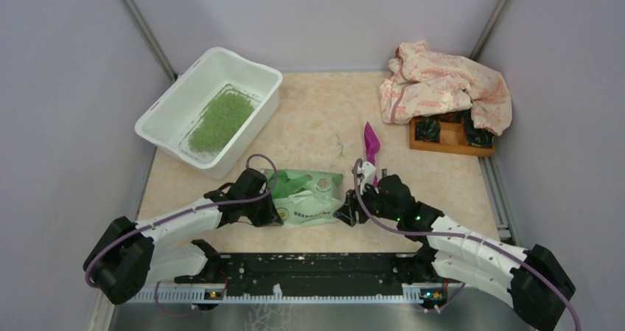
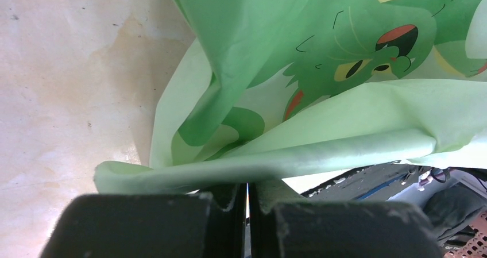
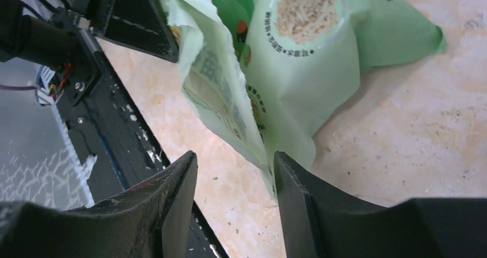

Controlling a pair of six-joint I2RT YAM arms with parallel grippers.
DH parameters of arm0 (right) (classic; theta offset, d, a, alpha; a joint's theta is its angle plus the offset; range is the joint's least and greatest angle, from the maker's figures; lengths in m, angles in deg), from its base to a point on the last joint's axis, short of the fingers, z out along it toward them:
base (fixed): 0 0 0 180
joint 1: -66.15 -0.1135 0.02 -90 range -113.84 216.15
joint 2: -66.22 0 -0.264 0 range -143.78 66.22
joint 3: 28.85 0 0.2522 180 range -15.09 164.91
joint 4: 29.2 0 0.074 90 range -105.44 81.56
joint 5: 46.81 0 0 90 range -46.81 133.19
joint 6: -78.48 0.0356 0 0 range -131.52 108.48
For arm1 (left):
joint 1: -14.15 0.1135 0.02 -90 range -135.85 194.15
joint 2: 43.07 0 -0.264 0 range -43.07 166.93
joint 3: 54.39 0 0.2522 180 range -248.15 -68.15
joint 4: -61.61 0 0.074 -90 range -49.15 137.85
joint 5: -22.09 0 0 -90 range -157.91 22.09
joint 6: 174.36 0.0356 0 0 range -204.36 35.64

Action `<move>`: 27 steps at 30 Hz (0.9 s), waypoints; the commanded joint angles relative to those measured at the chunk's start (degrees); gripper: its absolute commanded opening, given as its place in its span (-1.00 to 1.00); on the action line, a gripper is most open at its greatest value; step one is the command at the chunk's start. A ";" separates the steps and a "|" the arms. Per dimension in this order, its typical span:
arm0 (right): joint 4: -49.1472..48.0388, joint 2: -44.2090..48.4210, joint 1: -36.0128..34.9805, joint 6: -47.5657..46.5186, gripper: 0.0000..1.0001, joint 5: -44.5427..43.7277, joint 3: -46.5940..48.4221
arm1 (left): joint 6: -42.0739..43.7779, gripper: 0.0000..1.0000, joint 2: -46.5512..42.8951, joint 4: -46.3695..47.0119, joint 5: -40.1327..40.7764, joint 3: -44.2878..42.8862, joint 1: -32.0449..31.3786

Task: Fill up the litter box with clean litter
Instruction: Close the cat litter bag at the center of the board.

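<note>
Top view: the litter box [image 1: 221, 57] sits at far left, with the clean litter [image 1: 220, 121] forming a patch on its floor. The printed bag [image 1: 313, 198] lies at near centre.

Left wrist view: the left gripper [image 2: 248, 190] is clamped on the bag's folded edge.

Right wrist view: the right gripper [image 3: 235, 160] stands open, its jaws straddling a bag corner.
</note>
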 commanded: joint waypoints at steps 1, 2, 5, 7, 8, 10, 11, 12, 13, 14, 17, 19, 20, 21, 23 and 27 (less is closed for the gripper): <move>-4.85 -0.92 -0.61 -2.05 0.01 4.55 0.99 | 1.82 -0.91 0.48 -1.24 1.63 -0.15 0.76; -5.28 -2.31 -0.59 -2.14 0.00 5.79 0.96 | 1.80 -0.91 0.74 -1.17 1.52 -0.37 0.77; -7.54 -5.50 -0.65 -1.43 -0.01 7.76 0.29 | 1.98 -0.91 1.31 -1.13 1.17 -0.81 0.77; -8.81 -7.64 -0.60 -1.22 -0.01 8.62 -0.03 | 1.99 -0.91 1.18 -1.23 1.21 -0.84 0.71; -9.06 -8.68 -0.60 -1.40 -0.06 8.96 0.17 | 1.97 -0.91 1.06 -1.30 1.17 -0.84 0.75; -10.40 -10.75 -0.61 -1.49 -0.30 9.76 0.38 | 2.15 -0.91 0.89 -1.47 1.23 -0.84 0.84; -10.52 -11.64 -0.67 -1.43 -0.50 9.80 0.82 | 2.18 -0.91 0.76 -1.68 1.33 -0.84 0.86; -10.36 -12.48 -0.54 -1.49 -0.70 9.79 1.33 | 2.24 -0.91 0.66 -1.80 1.45 -0.82 0.84; -10.11 -13.17 -0.43 -1.47 -0.83 9.80 1.90 | 2.36 -0.91 0.52 -1.94 1.51 -0.76 0.93; -9.64 -13.82 -0.05 -1.46 -0.91 10.27 2.32 | 2.46 -0.91 0.33 -2.13 1.54 -0.75 1.09; -11.12 -16.10 5.29 0.12 -1.00 16.99 2.56 | 2.80 -0.91 -0.24 -2.59 1.69 -0.46 1.64; -13.16 -17.08 10.43 1.85 -1.00 21.87 2.19 | 3.44 -0.91 -0.62 -2.56 1.57 -0.11 2.58; -13.42 -17.90 12.99 2.77 -1.00 23.83 2.37 | 3.71 -0.91 -0.77 -2.55 1.34 0.03 3.20; -14.02 -18.72 15.31 3.53 -1.00 25.87 2.74 | 4.08 -0.91 -0.87 -2.56 1.20 0.12 3.87; -17.04 -20.50 17.24 6.13 -1.00 29.08 3.37 | 4.91 -0.91 -0.73 -2.55 0.87 0.00 5.04; -11.78 -20.63 16.93 2.96 -1.00 25.79 8.04 | 6.47 -0.91 -0.45 -2.75 0.34 -0.97 6.86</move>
